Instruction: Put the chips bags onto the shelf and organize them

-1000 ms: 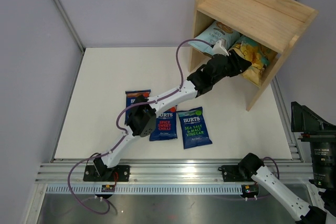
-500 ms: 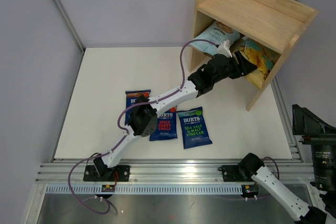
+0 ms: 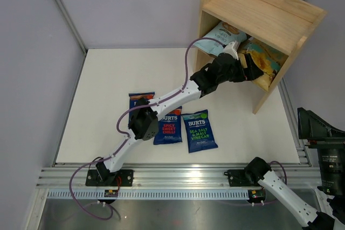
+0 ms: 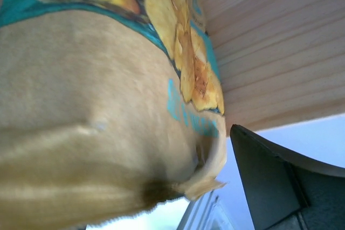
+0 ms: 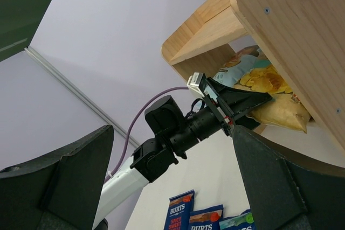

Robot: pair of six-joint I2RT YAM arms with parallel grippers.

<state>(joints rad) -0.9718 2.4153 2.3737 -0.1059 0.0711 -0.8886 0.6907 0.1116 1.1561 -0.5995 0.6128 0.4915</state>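
Now, three Burts bags (image 3: pixel 137 99) (image 3: pixel 168 129) (image 3: pixel 199 130) outside, two bags (image 3: pixel 218 39) (image 3: pixel 268 57) in shelf (image 3: pixel 259 9), left tool (image 3: pixel 253 71) released, right tool (image 5: pixel 171 130) released.

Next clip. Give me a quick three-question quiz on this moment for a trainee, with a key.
1. Multiple choice: how many Burts bags lie flat on the table? A) two B) three C) four
2. True or false: the yellow-and-teal bag sits on the top tier of the shelf.
3. Short answer: which gripper is at the shelf, and which bag lies beside the yellow-and-teal bag there?

Key
1. B.
2. False: it is in the lower tier.
3. The left gripper; the pale-blue bag.
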